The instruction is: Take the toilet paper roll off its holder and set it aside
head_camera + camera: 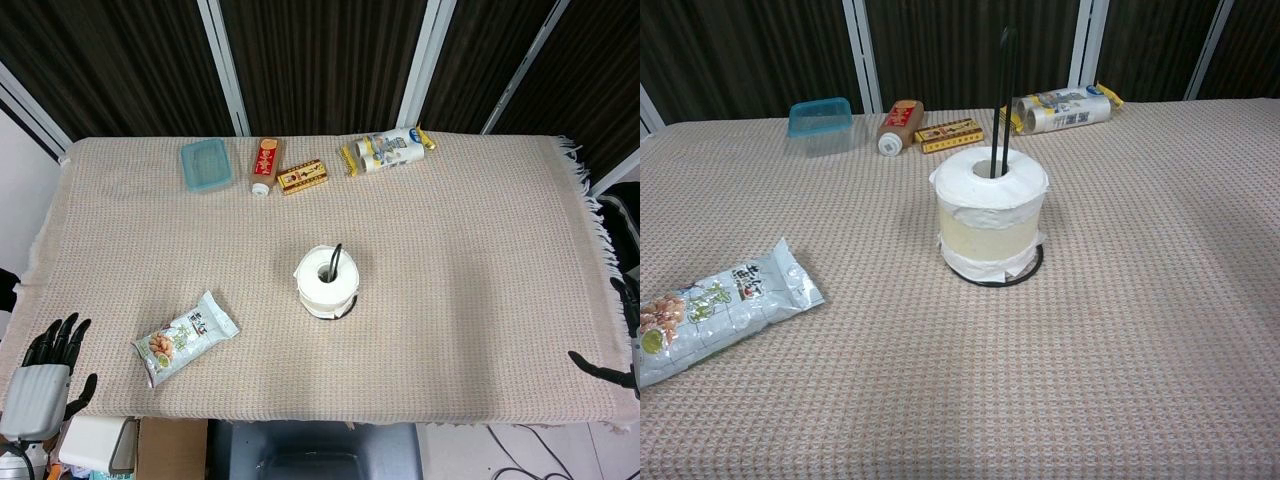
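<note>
The table (480, 300), covered by a beige woven cloth, carries every object in the scene, and the cloth itself is a hazard: a sideways drag on anything resting on it may bunch the weave and shift neighbouring items. The toilet paper roll (991, 215) stands upright near the table centre, threaded over the holder (1002, 95), a thin black vertical rod on a ring base that shows around the bottom of the roll. The rod rises well above the roll, so a lift that is too short or tilted is likely to catch the core on the rod and tip or carry the light holder along with it. The roll looks soft; a hard squeeze may deform it and bind the core on the rod. The snack packet (710, 310) lies flat to the near left, well apart from the roll, and may be swept by an arm reaching in from that side. The left hand (48, 370) is held above the near-left table edge with fingers apart and holding nothing. The right hand (620, 350) is only partly visible at the right edge; its fingers appear spread and empty. Both hands are well apart from the roll.
</note>
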